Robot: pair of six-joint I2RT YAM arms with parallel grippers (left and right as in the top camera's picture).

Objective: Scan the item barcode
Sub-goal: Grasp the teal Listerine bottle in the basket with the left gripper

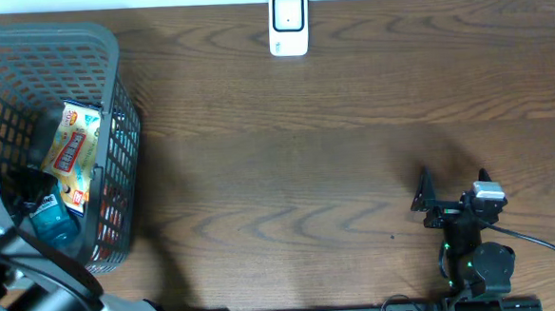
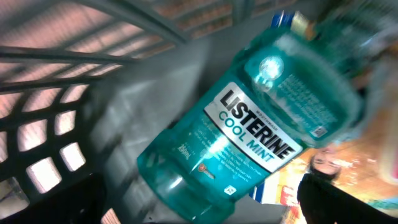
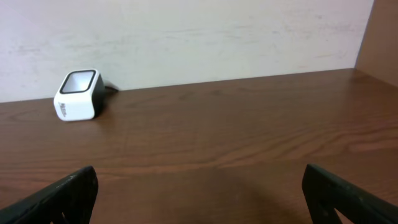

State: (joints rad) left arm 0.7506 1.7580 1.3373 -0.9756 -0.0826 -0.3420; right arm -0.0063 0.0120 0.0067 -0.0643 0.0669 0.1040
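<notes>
**Left side.** The grey mesh basket [image 1: 110, 50] stands at the left end of the tabletop [image 1: 288, 174]. The task's item, a Listerine Cool Mint mouthwash bottle [image 2: 249, 137], lies on its side at the bottom of the basket. It is tilted, with a yellow snack packet [image 1: 73, 152] against it. The left pincer [image 2: 196, 208] hangs just above the bottle, spread to its full width and gripping nothing.

Risks, in my judgement:
- The bottle is smooth, rounded plastic and looks full, so a hold taken across the broad body could slide or twist as it lifts.
- The basket walls are close, so a finger or the bottle could catch the mesh on the way out and drag the basket along.
- The packet could get pinched in with the bottle.
- The left wrist view is blurred and I cannot make out a barcode for certain. A grip over the wrong face could cover the code.

**Centre.** The white barcode scanner [image 1: 288, 23] sits at the far edge, well apart from the basket. Carrying the bottle that far gives a weak hold time to fail. If the bottle arrives with the code turned away, the scanner will read nothing.

**Right side.** The right pincer [image 1: 454, 177] is parked well above the tabletop near the front edge, fully spread and empty. It is well clear of the scanner, and I see no collision risk there as things stand.
</notes>
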